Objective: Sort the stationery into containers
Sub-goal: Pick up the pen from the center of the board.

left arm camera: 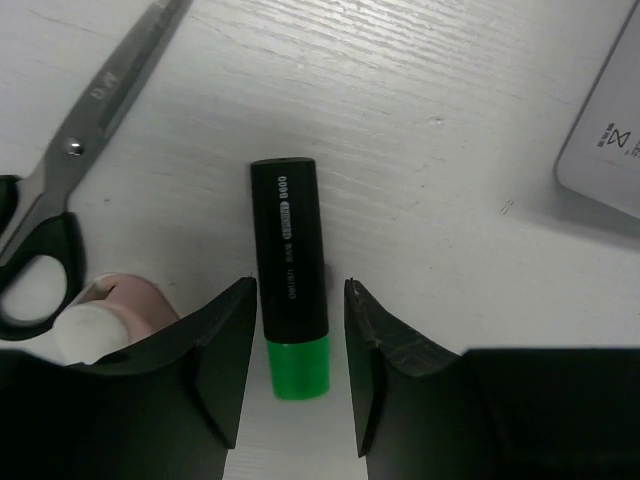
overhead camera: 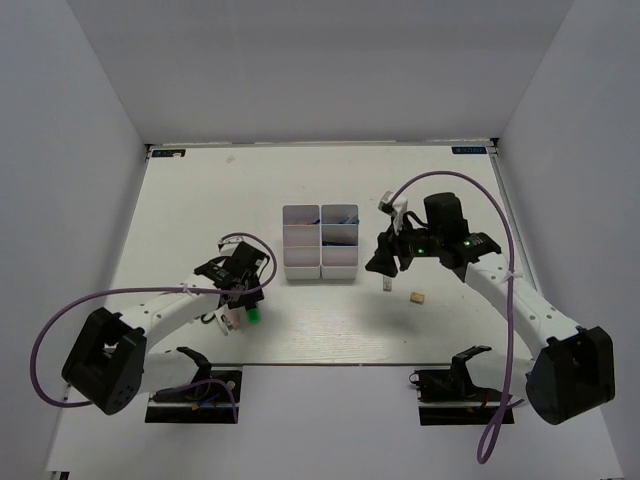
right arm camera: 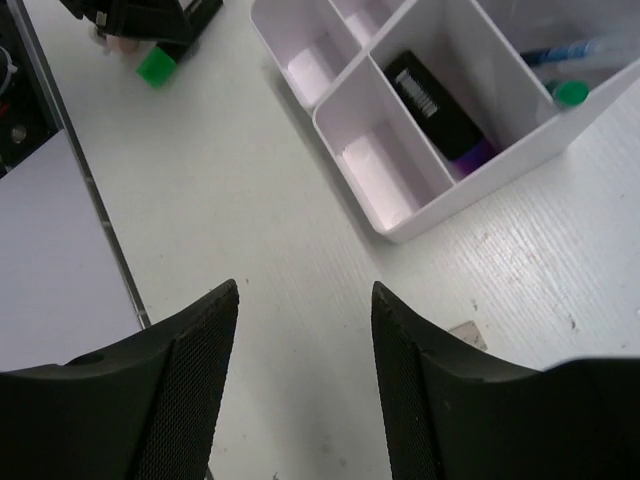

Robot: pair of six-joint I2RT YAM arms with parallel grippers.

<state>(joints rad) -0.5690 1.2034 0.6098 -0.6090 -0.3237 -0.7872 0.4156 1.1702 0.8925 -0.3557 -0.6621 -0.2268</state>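
Green-tipped black marker (left arm camera: 288, 250) is recorded lying flat on the desk (overhead camera: 190, 200), at 8 o'clock of the white bins (overhead camera: 320, 243) in the top view. Left claw (left arm camera: 298, 287) is spread, one finger on either side of the marker; contact cannot be told. Scissors (left arm camera: 60, 190) are noted at 10 o'clock of the marker in the left wrist view. Right claw (right arm camera: 305, 292) is spread, nothing held, at 3 o'clock of the bins. Purple-black marker (right arm camera: 440, 110) is seen lying in one bin.
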